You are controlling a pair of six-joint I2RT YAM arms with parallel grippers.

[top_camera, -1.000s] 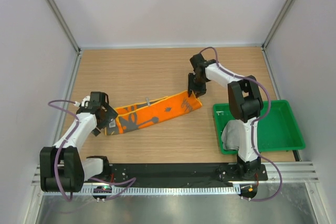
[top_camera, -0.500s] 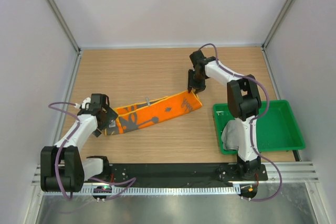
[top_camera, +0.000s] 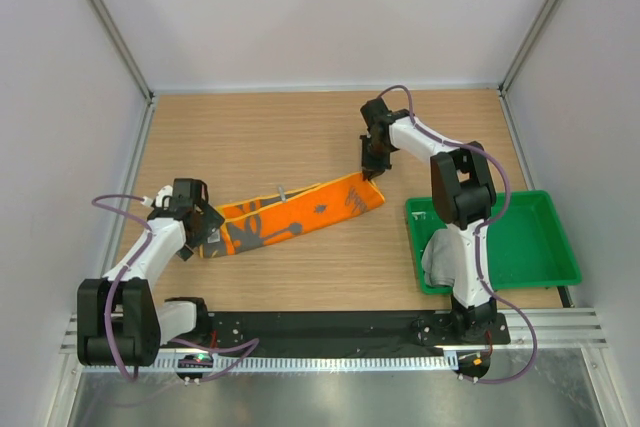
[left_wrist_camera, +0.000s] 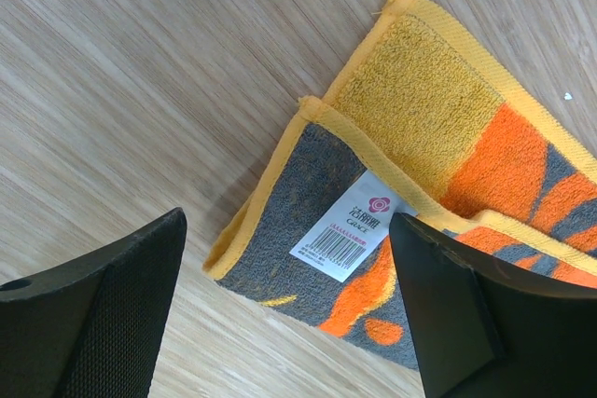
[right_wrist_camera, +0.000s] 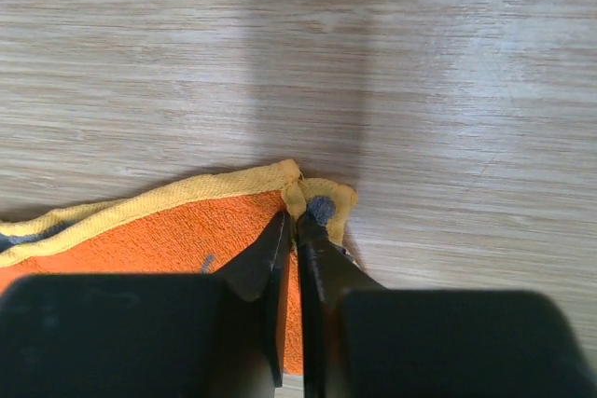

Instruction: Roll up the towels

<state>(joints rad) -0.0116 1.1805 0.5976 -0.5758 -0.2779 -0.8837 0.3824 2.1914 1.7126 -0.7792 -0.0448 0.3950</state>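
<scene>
1. Dark grey cloth towel with orange print and yellow edges (top_camera: 290, 217) lies as a folded diagonal strip mid-frame in the top view, orange back mostly up.
2. Right gripper (right_wrist_camera: 297, 230): fingers pressed together, pinching the strip's upper-right corner.
3. Left gripper (left_wrist_camera: 284, 258): spread wide above the lower-left end, white label (left_wrist_camera: 353, 226) between its fingers.
4. Green plastic tray (top_camera: 530, 237), right of frame, holds a plain light grey towel (top_camera: 440, 259) bunched in its lower-left corner.

The right arm (top_camera: 462, 197) partly hides the light grey towel (top_camera: 435, 259) in the green tray (top_camera: 535, 237); the left wrist view crops the orange-print towel (left_wrist_camera: 485, 165).
</scene>
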